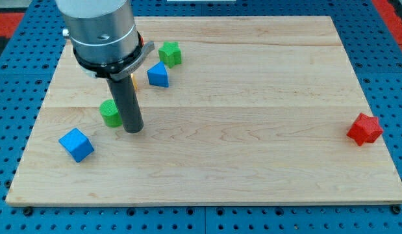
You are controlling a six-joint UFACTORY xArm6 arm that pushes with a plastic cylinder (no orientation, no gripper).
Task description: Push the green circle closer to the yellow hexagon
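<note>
The green circle (110, 113) lies on the wooden board (252, 117) at the view's left, partly hidden by my rod. My tip (133, 129) stands just right of it and slightly below, touching or nearly touching it. A sliver of a yellow block (133, 83), likely the yellow hexagon, peeks out behind the rod above the green circle; most of it is hidden by the arm.
A blue cube (76, 144) lies at the lower left. A blue triangular block (158, 75) and a green star (169, 53) lie toward the view's top. A red star (364, 129) lies near the right edge. The arm's grey body (100, 29) covers the top left.
</note>
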